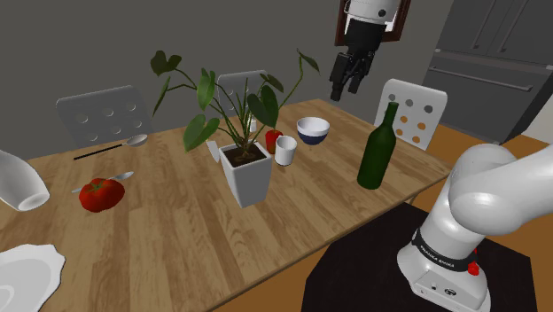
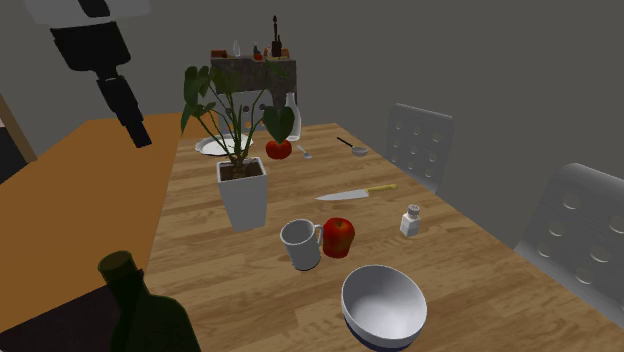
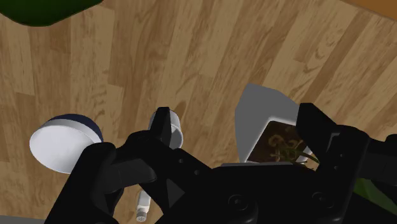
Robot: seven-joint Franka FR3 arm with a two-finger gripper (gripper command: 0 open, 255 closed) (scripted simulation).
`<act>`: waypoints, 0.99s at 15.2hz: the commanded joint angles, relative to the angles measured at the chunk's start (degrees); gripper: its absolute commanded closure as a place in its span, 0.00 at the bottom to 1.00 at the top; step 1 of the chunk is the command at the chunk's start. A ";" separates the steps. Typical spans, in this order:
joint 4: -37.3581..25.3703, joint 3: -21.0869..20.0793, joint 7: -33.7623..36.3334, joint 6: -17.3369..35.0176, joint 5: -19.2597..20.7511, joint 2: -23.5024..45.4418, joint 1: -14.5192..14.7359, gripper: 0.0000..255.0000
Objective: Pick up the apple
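Observation:
The apple [image 2: 338,237] is red and stands on the wooden table [image 2: 250,290], touching the white mug [image 2: 299,245]. In the shoulder view the apple [image 1: 272,139] peeks out from behind the mug [image 1: 285,150]. My black gripper [image 1: 348,87] hangs open high above the table, over the blue-and-white bowl's [image 1: 313,130] side of it and well away from the apple. In the second exterior view the gripper [image 2: 138,135] hovers near the table's left edge. In the wrist view the open gripper [image 3: 236,116] looks down on the mug [image 3: 175,132], with its body hiding the apple.
A white planter [image 1: 247,175] with a leafy plant stands mid-table. A green bottle [image 1: 377,148] is near the stand. A knife [image 2: 355,192], a salt shaker [image 2: 409,221], a second red fruit [image 1: 100,194], spoons and white dishes lie around. Chairs [image 1: 410,109] line the far side.

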State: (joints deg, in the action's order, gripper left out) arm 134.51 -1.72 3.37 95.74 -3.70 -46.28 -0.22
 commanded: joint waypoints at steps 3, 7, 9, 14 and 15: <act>0.82 0.06 0.41 3.75 0.15 2.90 -0.57 0.00; 1.53 0.24 1.27 11.04 0.45 9.42 -1.69 0.00; 1.43 0.37 1.73 14.53 0.61 12.98 -2.22 0.00; -0.16 0.78 2.92 22.59 1.00 22.55 -3.47 0.00; -0.70 0.89 3.16 24.07 1.08 24.56 -3.70 0.00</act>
State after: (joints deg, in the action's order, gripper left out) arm 133.97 -0.75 6.05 118.03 -2.65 -23.54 -3.75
